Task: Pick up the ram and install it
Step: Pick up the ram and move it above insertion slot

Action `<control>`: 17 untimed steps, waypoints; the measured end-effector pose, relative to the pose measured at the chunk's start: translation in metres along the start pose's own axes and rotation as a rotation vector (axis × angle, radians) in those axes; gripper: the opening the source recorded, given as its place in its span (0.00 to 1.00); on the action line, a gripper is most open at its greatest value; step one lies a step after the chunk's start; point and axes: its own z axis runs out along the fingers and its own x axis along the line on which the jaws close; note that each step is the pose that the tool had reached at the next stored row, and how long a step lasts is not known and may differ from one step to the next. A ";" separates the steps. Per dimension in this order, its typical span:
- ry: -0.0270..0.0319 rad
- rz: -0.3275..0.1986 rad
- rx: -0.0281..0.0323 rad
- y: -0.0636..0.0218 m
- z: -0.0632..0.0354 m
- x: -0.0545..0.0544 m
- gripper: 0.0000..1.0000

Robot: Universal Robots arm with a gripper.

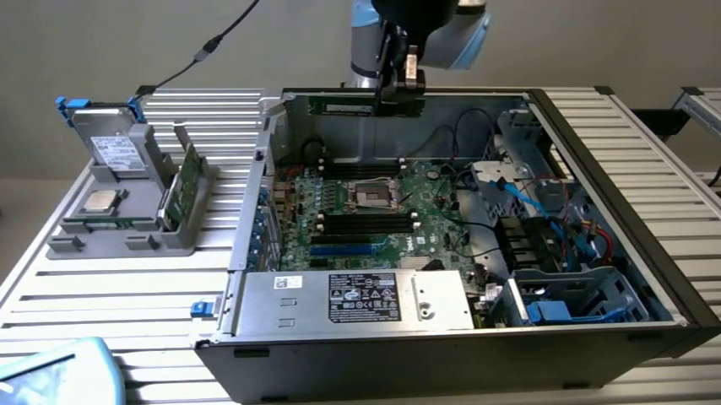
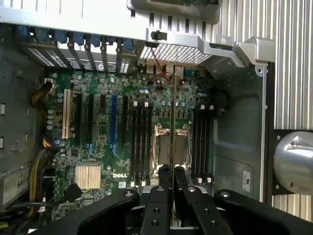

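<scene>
Left of the case (image 1: 451, 371), a tray (image 1: 79, 245) holds a card (image 1: 181, 190); above the motherboard (image 1: 372, 215), the gripper (image 1: 400, 99) is clamped on the ram (image 1: 344, 106), at its top edge; it looks light, stiff, fragile; best held by its long edges, off the chips.

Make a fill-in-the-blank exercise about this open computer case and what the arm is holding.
1. The gripper holds the long, thin dark-green ram stick with its jaws ____ on it.
2. White letters on the green motherboard spell ____.
3. The tall green card with a metal bracket stands in the grey holder at the exterior view's ____ of the open black computer case.
Missing words: shut; DELL; left.
</scene>
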 end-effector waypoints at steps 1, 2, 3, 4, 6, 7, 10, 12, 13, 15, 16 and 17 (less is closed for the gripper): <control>0.0138 0.002 -0.0019 -0.0004 0.0004 -0.001 0.15; 0.0283 0.003 -0.0037 -0.0009 0.0006 -0.002 0.15; 0.0430 0.005 -0.0053 -0.0013 0.0009 -0.002 0.15; 0.0587 0.007 -0.0067 -0.0019 0.0012 -0.003 0.15; 0.0770 0.009 -0.0075 -0.0043 0.0023 -0.005 0.15; 0.0813 0.010 -0.0076 -0.0064 0.0032 -0.006 0.15; 0.0862 0.010 -0.0077 -0.0123 0.0077 -0.013 0.15; 0.0889 0.010 -0.0067 -0.0131 0.0109 -0.020 0.15; 0.0905 0.010 -0.0055 -0.0133 0.0125 -0.024 0.15; 0.0935 0.010 -0.0027 -0.0138 0.0154 -0.032 0.15; 0.0954 0.010 -0.0008 -0.0140 0.0165 -0.035 0.15; 0.0976 0.010 0.0015 -0.0142 0.0175 -0.037 0.15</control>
